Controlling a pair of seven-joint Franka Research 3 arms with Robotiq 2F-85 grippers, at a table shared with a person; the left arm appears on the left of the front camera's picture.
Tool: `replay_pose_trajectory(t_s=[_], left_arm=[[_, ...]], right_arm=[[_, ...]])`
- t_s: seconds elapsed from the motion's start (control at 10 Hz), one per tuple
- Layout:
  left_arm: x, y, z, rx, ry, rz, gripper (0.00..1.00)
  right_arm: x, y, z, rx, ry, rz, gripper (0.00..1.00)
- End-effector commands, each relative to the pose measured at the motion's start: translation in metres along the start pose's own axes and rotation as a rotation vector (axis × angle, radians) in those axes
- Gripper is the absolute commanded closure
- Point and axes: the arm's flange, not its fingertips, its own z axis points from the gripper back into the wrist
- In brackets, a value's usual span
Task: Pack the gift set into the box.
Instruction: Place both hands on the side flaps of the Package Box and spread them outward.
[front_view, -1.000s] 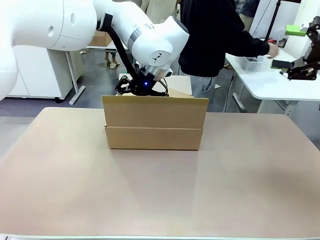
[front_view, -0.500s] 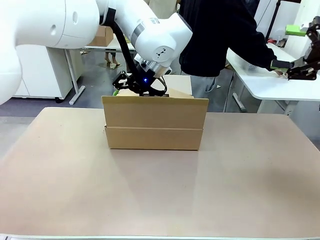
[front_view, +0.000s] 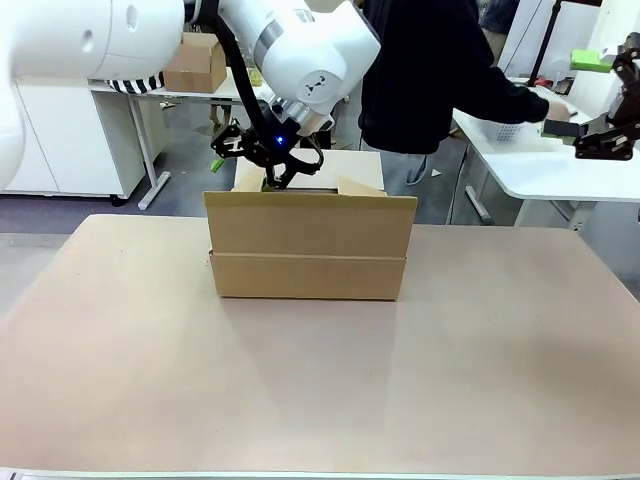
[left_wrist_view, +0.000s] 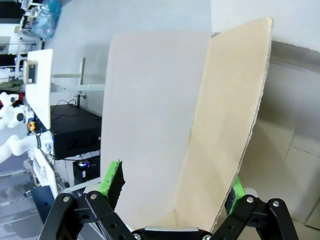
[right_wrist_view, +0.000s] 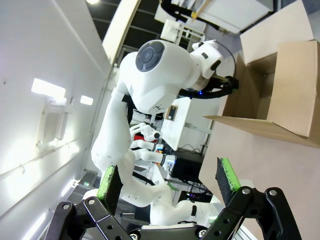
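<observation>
Our left pincer (front_view: 262, 160) hangs wide open and empty just above the left side of the box (front_view: 310, 248), with one flap (left_wrist_view: 220, 130) standing between its fingers, so we should move slowly and not bump that thin flap.

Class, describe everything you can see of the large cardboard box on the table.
The box is brown corrugated cardboard, wide and rectangular, with a horizontal crease along its long near side. It stands upright on the tan table, its top open and its flaps raised. The left gripper hangs open at its left rim, one flap standing between its green-padded fingers without a visible grip. What lies inside is hidden.
</observation>
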Motion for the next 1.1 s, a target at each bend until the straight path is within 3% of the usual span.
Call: replay_pose_trajectory(t_s=[0.0,0.5,1.0], left_arm=[[0.000,0.018,-0.008,0.005,-0.008,-0.005,0.00],[0.006,0.072,-0.019,-0.057,0.023,0.098,0.00],[0.000,0.128,-0.064,-0.235,0.136,0.137,0.00]], right_arm=[[0.002,-0.001,-0.003,0.020,-0.012,0.022,0.00],[0.002,-0.001,-0.003,0.020,-0.012,0.022,0.00],[0.002,-0.001,-0.003,0.020,-0.012,0.022,0.00]])
